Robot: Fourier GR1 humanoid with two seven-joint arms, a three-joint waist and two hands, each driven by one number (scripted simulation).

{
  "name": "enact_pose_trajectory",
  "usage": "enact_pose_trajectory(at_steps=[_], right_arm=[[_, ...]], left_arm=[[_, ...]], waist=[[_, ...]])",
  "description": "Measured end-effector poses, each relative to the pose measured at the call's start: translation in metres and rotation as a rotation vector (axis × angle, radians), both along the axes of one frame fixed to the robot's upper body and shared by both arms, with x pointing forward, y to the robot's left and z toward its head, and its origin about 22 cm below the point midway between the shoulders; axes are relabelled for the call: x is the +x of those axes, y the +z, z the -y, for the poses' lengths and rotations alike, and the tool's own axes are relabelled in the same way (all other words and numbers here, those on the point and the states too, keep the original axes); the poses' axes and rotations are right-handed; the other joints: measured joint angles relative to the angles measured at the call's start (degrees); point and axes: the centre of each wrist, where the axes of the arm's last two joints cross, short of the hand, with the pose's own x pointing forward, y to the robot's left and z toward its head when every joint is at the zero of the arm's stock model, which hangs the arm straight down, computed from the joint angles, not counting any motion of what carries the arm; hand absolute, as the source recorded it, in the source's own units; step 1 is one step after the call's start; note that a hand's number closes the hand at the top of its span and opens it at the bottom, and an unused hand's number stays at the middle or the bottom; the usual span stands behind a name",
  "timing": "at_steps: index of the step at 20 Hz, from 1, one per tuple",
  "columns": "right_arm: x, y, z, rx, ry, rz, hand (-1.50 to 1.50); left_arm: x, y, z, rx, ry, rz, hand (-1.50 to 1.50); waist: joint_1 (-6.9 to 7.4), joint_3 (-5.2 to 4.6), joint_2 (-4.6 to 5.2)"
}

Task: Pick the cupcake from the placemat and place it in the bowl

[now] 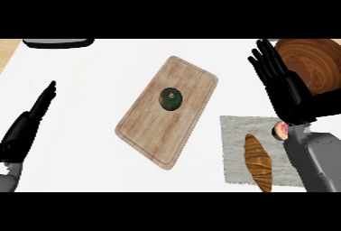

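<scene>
Cupcake [280, 131] on placemat [234, 149], partly hidden under right wrist, fingers straight, empty. Left hand [26, 126] rests open. Reach step; next, curl round cupcake, carry to bowl [320, 63].

Croissant [258, 163] just beside half-hidden cupcake [280, 131]

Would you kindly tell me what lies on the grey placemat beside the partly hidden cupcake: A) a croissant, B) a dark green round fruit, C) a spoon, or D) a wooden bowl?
A: a brown croissant lies on the placemat, just left of the cupcake.
</scene>
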Motion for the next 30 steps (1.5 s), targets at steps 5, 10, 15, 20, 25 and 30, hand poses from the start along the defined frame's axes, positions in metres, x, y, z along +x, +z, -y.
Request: enact_pose_trajectory(at_steps=[5,10,15,20,25,30], right_arm=[[0.006,0.004,-0.011,0.025,0.032,0.039,-1.50],[0.006,-0.006,0.012,-0.236,-0.242,0.134,-1.50],[-0.029,-0.044,-0.008,-0.393,-0.416,0.250,-1.50],[-0.061,-0.035,-0.005,-0.595,-0.480,0.251,-1.50],[-0.083,0.001,0.011,-0.783,-0.534,0.144,-1.50],[-0.101,0.033,0.022,-0.999,-0.483,-0.063,-1.50]], left_arm=[[0.019,0.018,-0.001,-0.152,0.059,0.085,0.00],[0.027,0.025,0.005,-0.321,0.121,0.135,0.00],[0.029,0.033,0.008,-0.401,0.145,0.147,0.00],[0.029,0.039,-0.001,-0.426,0.166,0.154,0.00],[0.029,0.041,-0.003,-0.429,0.177,0.152,0.00],[0.026,0.040,0.000,-0.438,0.171,0.146,0.00]], waist=[[0.99,-0.38,-1.22],[0.25,-0.85,-1.93],[-0.04,-0.66,-2.20],[-0.39,-0.71,-2.36],[-0.88,-0.78,-2.46],[-0.63,-0.82,-2.42]])
